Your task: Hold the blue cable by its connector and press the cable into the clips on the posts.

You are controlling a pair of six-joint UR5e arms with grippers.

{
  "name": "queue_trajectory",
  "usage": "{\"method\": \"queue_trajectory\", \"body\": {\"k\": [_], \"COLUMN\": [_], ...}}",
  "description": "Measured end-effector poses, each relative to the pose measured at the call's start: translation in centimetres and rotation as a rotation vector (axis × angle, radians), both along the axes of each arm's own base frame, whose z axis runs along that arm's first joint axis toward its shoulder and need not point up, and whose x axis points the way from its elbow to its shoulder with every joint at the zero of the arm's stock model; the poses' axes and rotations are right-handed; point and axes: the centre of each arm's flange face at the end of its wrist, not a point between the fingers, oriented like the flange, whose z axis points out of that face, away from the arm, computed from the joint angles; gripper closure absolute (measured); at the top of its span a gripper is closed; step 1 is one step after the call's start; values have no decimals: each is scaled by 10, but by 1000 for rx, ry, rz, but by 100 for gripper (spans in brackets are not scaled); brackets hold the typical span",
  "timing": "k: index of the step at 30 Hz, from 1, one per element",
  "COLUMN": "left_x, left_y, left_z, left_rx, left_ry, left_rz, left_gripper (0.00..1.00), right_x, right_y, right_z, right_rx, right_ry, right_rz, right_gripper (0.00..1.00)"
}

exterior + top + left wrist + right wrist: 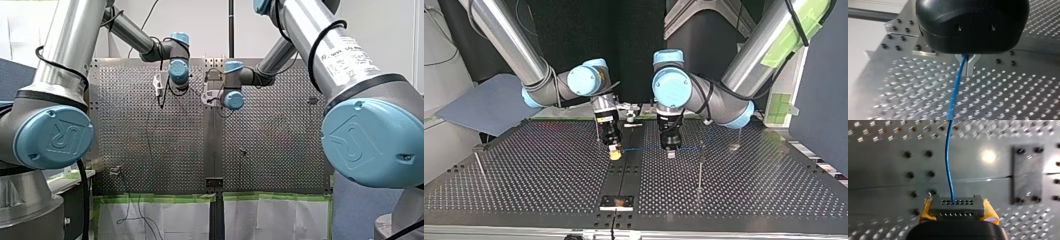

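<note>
Front view: my left arm [145,42] comes in from the left and my right arm [272,57] from the right. Their wrists hang close together over the far part of the perforated counter [150,145]. Both sets of jaws are hidden behind the wrists, and the cable is too thin to pick out.

Top view: the sides are crossed. My right jaws, with yellow pads [614,153], point down at the counter just left of the middle. My left jaws hang near them on the right. The blue cable [644,149] runs level from my right jaws to my left jaws, a little above the counter. It goes on to the top of a thin upright post [700,167]. Another post stands well apart at the view's left. A small plate [616,201] lies by the near edge.

Left wrist view: my left jaws are together on the cable [956,85], which comes out from between the metal fingers [971,67] and slants away over the counter.

Right wrist view: my right jaws are clamped on the dark connector [956,206], with a yellow pad against each of its ends. The cable leaves the connector's holed face and runs straight ahead. A dark plate [1026,173] is bolted to the counter beside it.
</note>
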Motion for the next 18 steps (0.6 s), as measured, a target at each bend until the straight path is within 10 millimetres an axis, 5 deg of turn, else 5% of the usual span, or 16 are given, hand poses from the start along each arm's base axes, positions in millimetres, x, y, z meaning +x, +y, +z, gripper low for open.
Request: {"method": "queue_trajectory", "body": {"k": [11, 18], "left_x": [-2, -4], "left_y": [-17, -36], "left_z": [-23, -59], "left_rx": [-7, 28], "left_ry": [22, 76], "left_rz": [-10, -31], "left_gripper": [100, 100], "right_x": [-29, -50], "right_y": [-4, -5], "right_z": [-37, -61], "right_rx": [70, 112], "right_ry": [32, 55], "right_rz": [-36, -69], "right_gripper": [100, 100]}}
